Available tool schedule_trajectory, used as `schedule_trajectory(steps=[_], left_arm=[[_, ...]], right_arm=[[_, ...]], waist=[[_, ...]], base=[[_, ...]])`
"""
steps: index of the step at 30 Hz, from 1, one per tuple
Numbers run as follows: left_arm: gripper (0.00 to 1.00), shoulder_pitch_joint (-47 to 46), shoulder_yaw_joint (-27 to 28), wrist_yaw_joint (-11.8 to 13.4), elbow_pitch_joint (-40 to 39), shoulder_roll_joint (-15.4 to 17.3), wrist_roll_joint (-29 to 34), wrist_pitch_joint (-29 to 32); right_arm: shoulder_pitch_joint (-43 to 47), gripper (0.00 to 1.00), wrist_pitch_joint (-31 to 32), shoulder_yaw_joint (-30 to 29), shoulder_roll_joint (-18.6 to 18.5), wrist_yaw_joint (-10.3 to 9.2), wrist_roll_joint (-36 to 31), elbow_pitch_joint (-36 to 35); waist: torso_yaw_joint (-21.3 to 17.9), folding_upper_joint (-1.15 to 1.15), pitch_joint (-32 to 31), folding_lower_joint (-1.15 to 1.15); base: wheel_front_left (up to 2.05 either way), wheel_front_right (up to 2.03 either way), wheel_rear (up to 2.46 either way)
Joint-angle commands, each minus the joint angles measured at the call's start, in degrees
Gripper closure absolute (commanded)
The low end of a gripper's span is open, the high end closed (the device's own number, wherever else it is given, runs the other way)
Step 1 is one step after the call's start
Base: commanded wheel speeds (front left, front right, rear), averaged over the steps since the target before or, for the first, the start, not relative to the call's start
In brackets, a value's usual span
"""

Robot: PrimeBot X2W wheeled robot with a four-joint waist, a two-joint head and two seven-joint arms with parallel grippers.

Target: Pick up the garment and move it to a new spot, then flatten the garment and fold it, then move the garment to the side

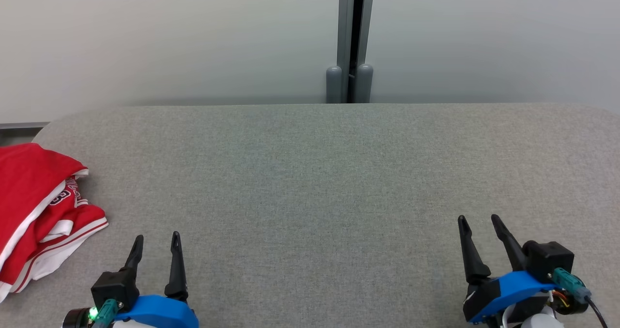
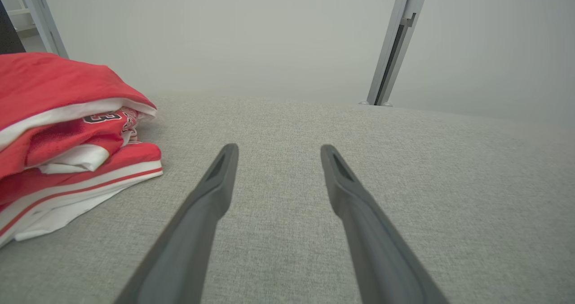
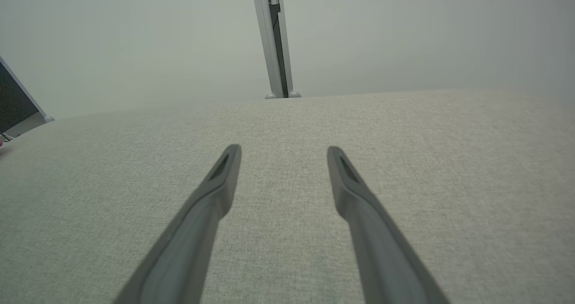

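- Far left on the grey cloth-covered counter, a red-and-white jersey garment lies loosely folded.
- Near it, the left tool hovers, fingers apart, empty.
- Well apart, the right tool is likewise spread and empty.

Soft, even, bright light, no glare. The grey woven-fabric bench looks sharp in the head view. In the left wrist view the pale grey upright post leans with lens distortion, and the left gripper has jaws blurred low down.
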Motion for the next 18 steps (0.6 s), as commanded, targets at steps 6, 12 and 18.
schedule_trajectory(steps=[6, 12, 18], left_arm=[[0.00, 0.42, 1.29, 0.42, -0.48, -0.68, 2.55, -0.92], [0.00, 0.59, 1.80, 0.17, -0.19, -1.05, 5.25, -1.58], [0.00, -0.55, 2.13, 0.07, 0.28, -1.44, 7.45, -2.15]], right_arm=[[0.85, 0.00, -0.94, -2.28, -0.03, 0.02, -0.35, -0.68], [1.42, 0.00, -1.61, -2.03, -0.06, 0.02, -2.95, -0.08], [2.03, 0.00, -2.18, -1.17, -0.07, 0.02, -6.97, -0.05]], waist=[[0.09, 0.00, -0.03, 0.00], [0.45, 0.00, 0.20, 0.00], [4.15, 0.00, 1.19, 0.00]], base=[[0.00, 0.00, 0.00], [0.00, 0.00, 0.00], [0.00, 0.00, 0.00]])
